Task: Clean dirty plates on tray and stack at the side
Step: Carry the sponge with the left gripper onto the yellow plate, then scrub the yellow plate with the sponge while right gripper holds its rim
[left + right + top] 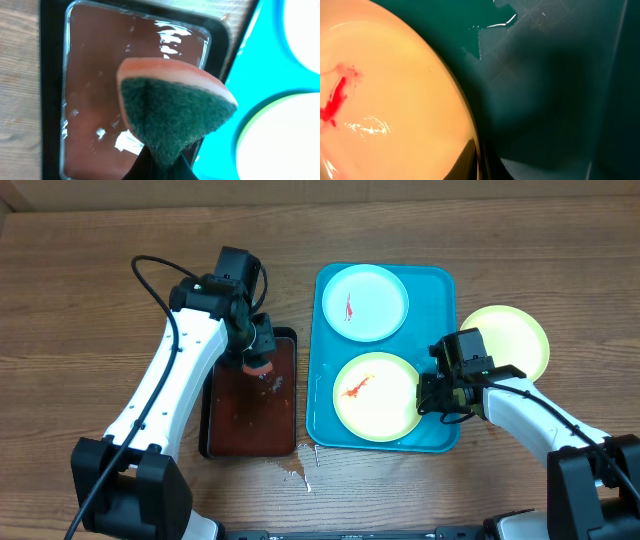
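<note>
The blue tray [440, 280] holds two dirty plates. A pale blue-white plate [365, 302] with a red smear lies at its far end. A yellow-green-rimmed plate [375, 395] with a red smear lies at its near end. My right gripper [430, 395] is shut on this plate's right rim; the right wrist view shows my fingers [476, 162] pinching the rim of the plate [385, 100] over the tray [560, 75]. A third yellow-green plate [505, 340] lies on the table to the right of the tray and looks clean. My left gripper [255, 345] is shut on a sponge [175, 105].
A dark brown tray [230, 420] with water in it lies to the left of the blue tray, under the sponge; it also shows in the left wrist view [100, 90]. Drops of water lie on the table [295, 470] in front of the trays.
</note>
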